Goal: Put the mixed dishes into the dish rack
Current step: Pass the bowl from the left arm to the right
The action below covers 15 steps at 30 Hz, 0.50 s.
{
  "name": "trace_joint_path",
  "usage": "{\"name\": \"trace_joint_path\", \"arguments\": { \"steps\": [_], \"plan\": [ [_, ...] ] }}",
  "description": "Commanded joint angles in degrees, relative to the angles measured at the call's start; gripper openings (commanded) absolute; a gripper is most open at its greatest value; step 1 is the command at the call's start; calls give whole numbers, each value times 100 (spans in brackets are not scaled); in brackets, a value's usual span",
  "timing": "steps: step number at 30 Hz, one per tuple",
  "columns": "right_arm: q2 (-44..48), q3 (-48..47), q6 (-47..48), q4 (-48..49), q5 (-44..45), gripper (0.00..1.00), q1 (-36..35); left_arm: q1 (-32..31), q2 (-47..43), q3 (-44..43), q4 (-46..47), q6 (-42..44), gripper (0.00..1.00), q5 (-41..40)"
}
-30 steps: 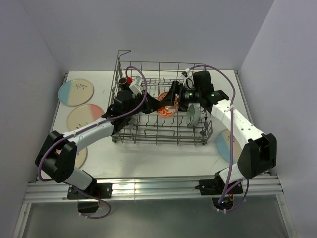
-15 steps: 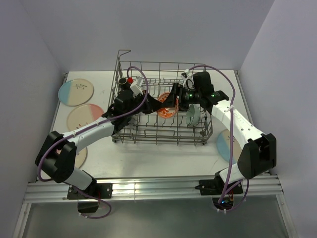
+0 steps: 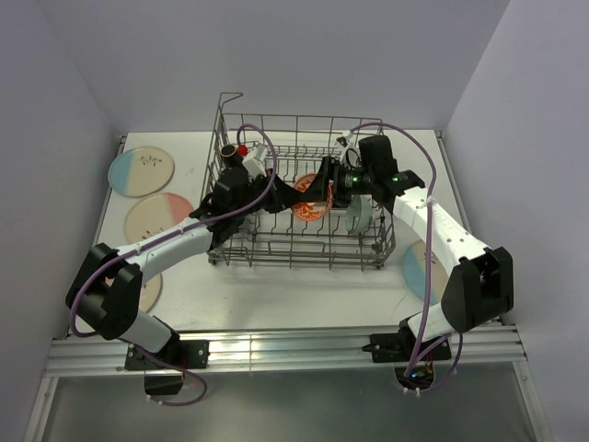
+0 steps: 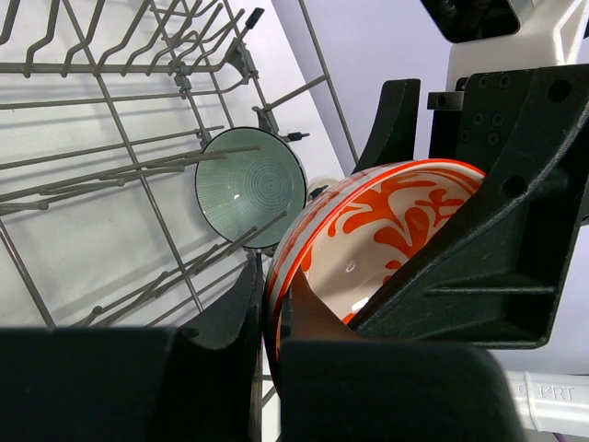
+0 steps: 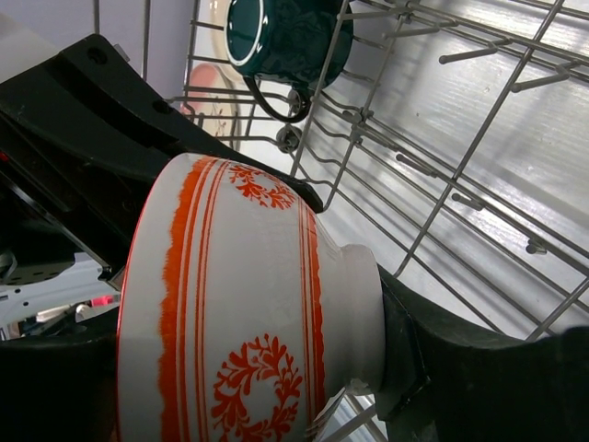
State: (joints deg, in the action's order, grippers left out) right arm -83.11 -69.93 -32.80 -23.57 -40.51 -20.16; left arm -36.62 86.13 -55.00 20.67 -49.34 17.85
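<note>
Left part of the white matte counter (image 3: 294,295): three flat round plates lie outside the rack. The blue-and-cream plate (image 3: 141,171) is at the back and the pink-and-cream plate (image 3: 156,215) nearer. The third plate (image 3: 152,291) is mostly hidden under the left arm.

The dish rack (image 3: 299,241) sits mid-counter: thin grey wire, tall sides, upright tines, raised loop at the back-left corner. A dark mug (image 3: 226,153) sits in that corner; the small red thing beside it is too small to tell. The teal mug (image 5: 285,37), glossy with a loop handle, lies among the wires beyond the bowl.

The left pincer (image 4: 272,304), black plastic, is narrow and pinches the rim of the orange-red bowl (image 4: 386,216), one finger inside and one outside. The bowl is on edge in the rack's middle. It is glazed, white outside with orange bands and a wreath motif, scroll pattern inside, small foot. Cannot tell if it touches the tines.

The right pincer (image 3: 319,191) is wide and holds the same bowl, one finger on the foot and the other at the rim side. Both arms cover the middle tines.

The pale green bowl (image 4: 250,189), ribbed inside, stands on edge between tines just right of it. The right plate (image 3: 416,267), light blue with cream, lies flat on the counter, partly under the right arm.
</note>
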Motion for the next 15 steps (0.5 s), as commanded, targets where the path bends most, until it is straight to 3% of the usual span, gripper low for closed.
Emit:
{"name": "trace_joint_path", "arguments": {
  "steps": [1,2,5,11,15],
  "plan": [
    [251,-82,-140,529,-677,24,47,-91,1,-239,306,83,0,26],
    [252,-73,-139,538,-712,40,56,-100,1,-230,324,83,0,35],
    [269,-99,-87,521,-765,74,100,-100,-17,-213,350,91,0,26],
    [278,-161,133,503,-1011,94,293,-100,-61,-160,324,144,0,0],
    [313,-117,177,547,-1134,94,355,-100,-35,-186,324,153,0,8]
  ]
}}
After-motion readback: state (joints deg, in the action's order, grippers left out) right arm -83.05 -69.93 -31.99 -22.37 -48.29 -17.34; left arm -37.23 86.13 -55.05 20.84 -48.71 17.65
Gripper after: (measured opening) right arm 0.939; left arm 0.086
